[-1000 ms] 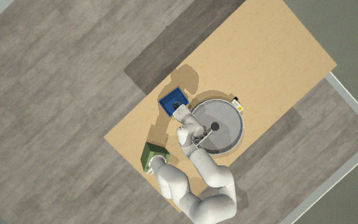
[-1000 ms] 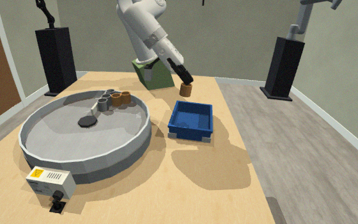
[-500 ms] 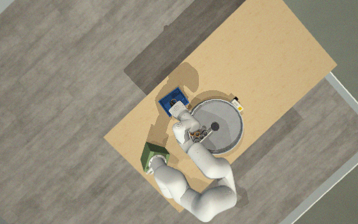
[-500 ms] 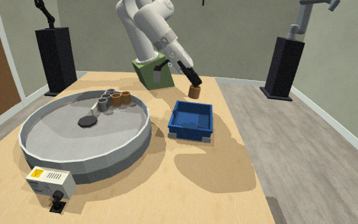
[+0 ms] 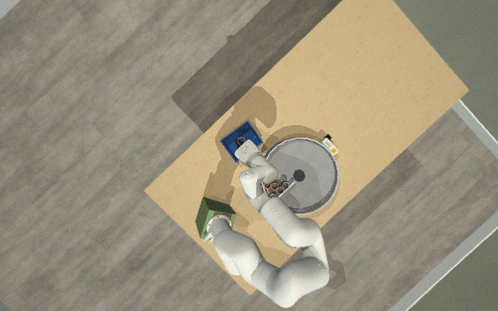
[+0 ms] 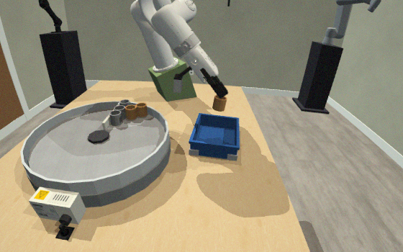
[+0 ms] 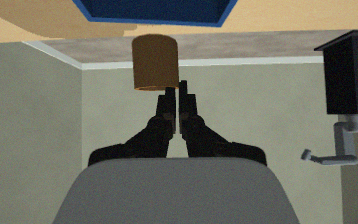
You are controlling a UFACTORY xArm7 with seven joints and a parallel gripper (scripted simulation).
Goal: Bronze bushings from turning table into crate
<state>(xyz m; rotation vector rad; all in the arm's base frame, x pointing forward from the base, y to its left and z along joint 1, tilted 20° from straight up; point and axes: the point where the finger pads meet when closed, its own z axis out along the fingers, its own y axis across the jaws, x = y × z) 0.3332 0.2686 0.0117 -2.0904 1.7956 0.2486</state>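
Observation:
My gripper point(image 6: 223, 94) point(image 7: 177, 92) is shut on the wall of a bronze bushing point(image 6: 219, 104) point(image 7: 155, 62), which hangs from the fingertips above the far side of the blue crate point(image 5: 228, 151) point(image 6: 213, 151) point(image 7: 155, 10). No bushing shows inside the crate in the exterior view. On the grey turning table point(image 5: 317, 157) point(image 6: 141, 173), two bronze bushings, one point(image 5: 275, 187) point(image 6: 131, 113) beside the other point(image 6: 142, 109), stand near three steel bushings, a front one point(image 6: 116, 118), a middle one point(image 6: 120, 109) and a rear one point(image 6: 124, 102). The arm partly hides this group in the top view.
A pale bar point(image 6: 106, 122) stands on the turning table beside the bushings, near its dark hub point(image 5: 299, 175) point(image 6: 98, 137). A white box point(image 5: 330, 146) point(image 6: 57, 204) sits at the turning table's outer edge. The green arm base point(image 5: 201, 215) point(image 6: 179, 90) stands on the wooden table.

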